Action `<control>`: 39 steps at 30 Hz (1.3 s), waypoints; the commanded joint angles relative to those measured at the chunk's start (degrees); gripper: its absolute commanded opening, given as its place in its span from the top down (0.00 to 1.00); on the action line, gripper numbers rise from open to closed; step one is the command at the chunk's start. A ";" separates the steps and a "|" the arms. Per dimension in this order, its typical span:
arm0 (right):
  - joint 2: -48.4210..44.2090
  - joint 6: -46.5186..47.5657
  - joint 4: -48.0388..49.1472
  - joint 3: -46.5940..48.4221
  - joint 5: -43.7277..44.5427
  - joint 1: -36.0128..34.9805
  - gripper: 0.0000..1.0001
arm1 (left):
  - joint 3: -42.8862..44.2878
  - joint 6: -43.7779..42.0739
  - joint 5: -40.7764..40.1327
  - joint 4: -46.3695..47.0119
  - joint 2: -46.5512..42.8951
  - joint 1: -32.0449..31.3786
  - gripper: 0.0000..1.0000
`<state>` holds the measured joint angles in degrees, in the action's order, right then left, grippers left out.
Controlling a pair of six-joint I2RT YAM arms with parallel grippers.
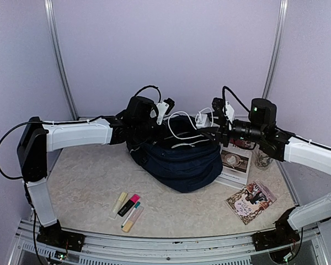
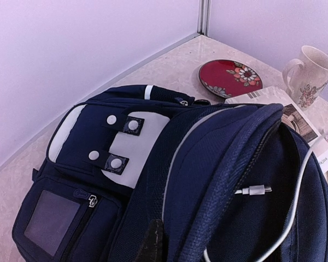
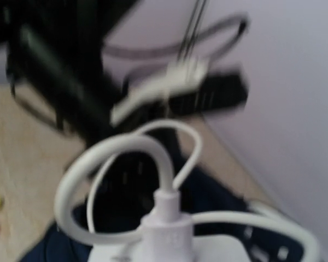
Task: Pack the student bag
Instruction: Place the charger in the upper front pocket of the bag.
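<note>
**A:** Risk check first. Where does this go wrong?

**B:** The cable point(image 1: 182, 118). The right pincer point(image 1: 212, 118) is closed partway around the white charger point(image 3: 164, 229), and loose loops stand up from the block. One strand lies over the bag's top, its plug end point(image 2: 254, 190) resting on the fabric. If the charger goes down now, I judge the loops may catch on the rim or trail outside.

**A:** And the left?

**B:** The left pincer point(image 1: 161, 110) is pinched tight, seemingly on the raised edge of the opening. It's thin fabric, so a slip would let the mouth sag shut under the charger.

**A:** Where is the student bag point(image 1: 179, 163)?

**B:** Mid-desk, between the arms and below both pincers. The highlighters point(image 1: 128, 210) lie near its front, well apart from it. One book point(image 1: 234, 163) is just beside its right flank.

**A:** Orientation?

**B:** It's slumped on the desk with the mouth facing up. The patched front pocket point(image 2: 120, 142) faces the back wall. As I judge it, the long axis runs roughly left to right across the desk, though the slump makes that uncertain.
</note>
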<state>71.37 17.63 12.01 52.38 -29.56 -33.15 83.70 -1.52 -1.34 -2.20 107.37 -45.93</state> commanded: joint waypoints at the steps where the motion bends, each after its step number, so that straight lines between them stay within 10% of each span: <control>1: 3.15 3.22 0.99 -3.03 3.43 0.19 0.90 | 2.08 1.17 2.62 4.54 -0.71 0.00 1.00; 12: 20.84 11.09 4.26 4.11 12.93 -0.76 0.78 | 2.86 -0.75 4.53 4.84 -1.27 -1.98 1.00; 20: 24.79 1.51 -6.69 14.70 22.37 -0.87 0.01 | 1.23 -0.99 5.30 5.29 -3.04 -1.59 1.00; 34: 9.14 -4.27 -28.40 16.16 10.11 -0.87 0.01 | 1.62 -0.50 6.10 5.41 -1.74 -0.56 1.00; 39: 7.63 -6.53 -26.18 11.56 -2.34 -0.87 0.34 | 1.64 -0.52 6.13 5.41 -1.78 -0.56 1.00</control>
<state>79.50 14.22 -13.58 67.53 -21.47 -34.33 83.70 -2.63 3.01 -1.78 107.37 -46.63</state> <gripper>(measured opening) 0.757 0.053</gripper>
